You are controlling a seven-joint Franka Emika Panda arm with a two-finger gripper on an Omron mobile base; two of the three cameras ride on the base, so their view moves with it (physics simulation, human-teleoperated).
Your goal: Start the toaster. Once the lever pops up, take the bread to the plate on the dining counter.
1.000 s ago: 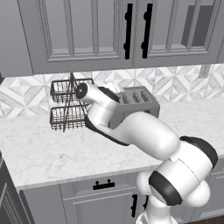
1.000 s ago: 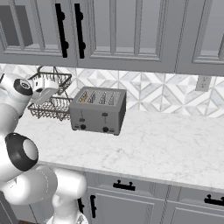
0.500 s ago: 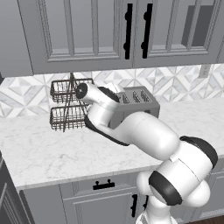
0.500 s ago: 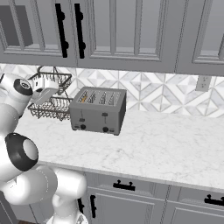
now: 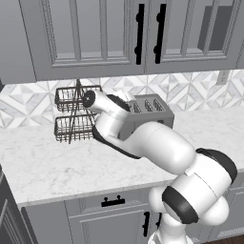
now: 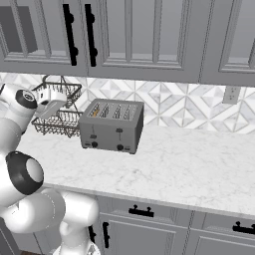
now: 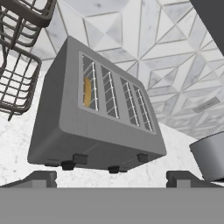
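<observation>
The white marble worktop (image 6: 179, 169) runs along the patterned tile wall. On it stand the toaster (image 6: 112, 125) toward the far left and, just left of it, a black wire basket rack (image 6: 59, 112).

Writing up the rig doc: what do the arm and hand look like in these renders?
Glossy white rounded arm links with dark grey to black joint caps, one at the wrist end, larger ones lower down. The hand is a white boxy block; its fingertips are small, dark and blocky in the hand view. No cables or markings visible.
</observation>
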